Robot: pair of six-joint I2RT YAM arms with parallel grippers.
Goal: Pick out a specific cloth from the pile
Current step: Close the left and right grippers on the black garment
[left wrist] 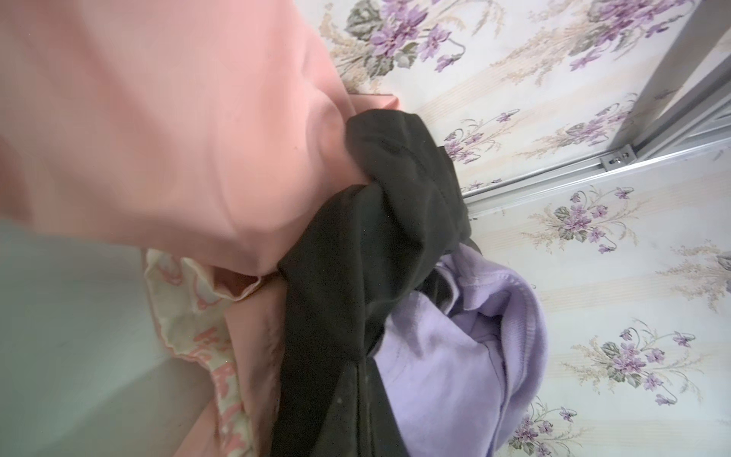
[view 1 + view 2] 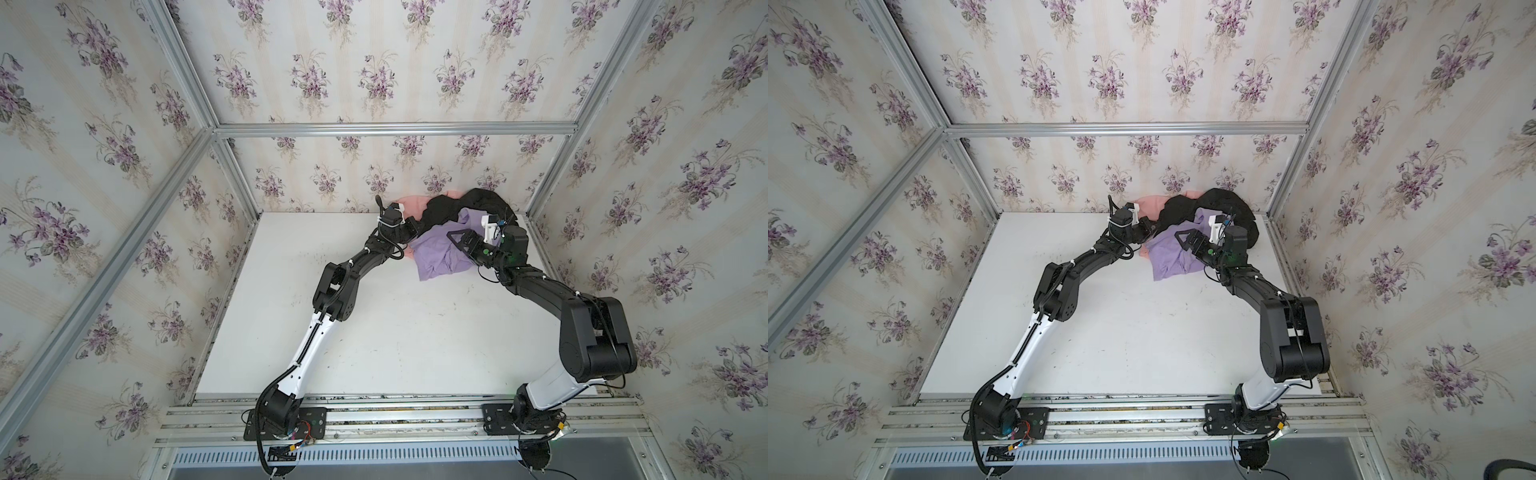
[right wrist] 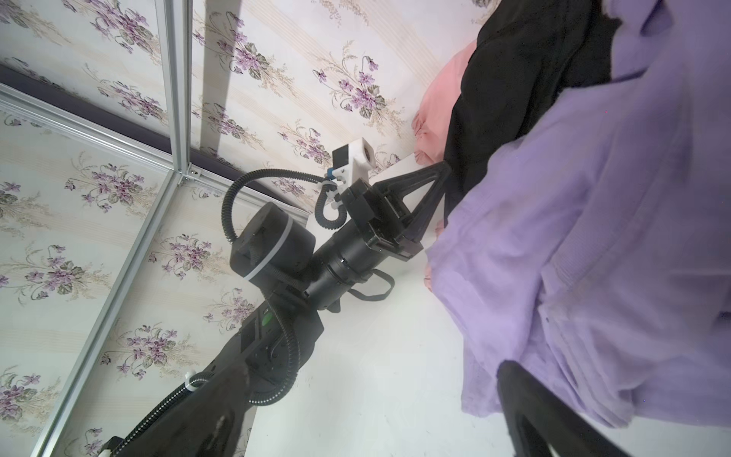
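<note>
Black cloth (image 2: 478,203), long axis running sideways along the floral-papered back wall (image 2: 374,166), draped across the rear of the pile (image 2: 436,262) at the white table's (image 2: 374,332) far right; left gripper (image 3: 443,172) clenched on its left end; right gripper (image 2: 453,245) spread wide above the lilac garment (image 2: 432,249); aluminium frame (image 2: 395,129) around.

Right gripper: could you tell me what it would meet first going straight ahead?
Probably the lilac garment, close ahead of the open right gripper; further on, the left gripper is shut on the black cloth. Depth is unclear.
</note>
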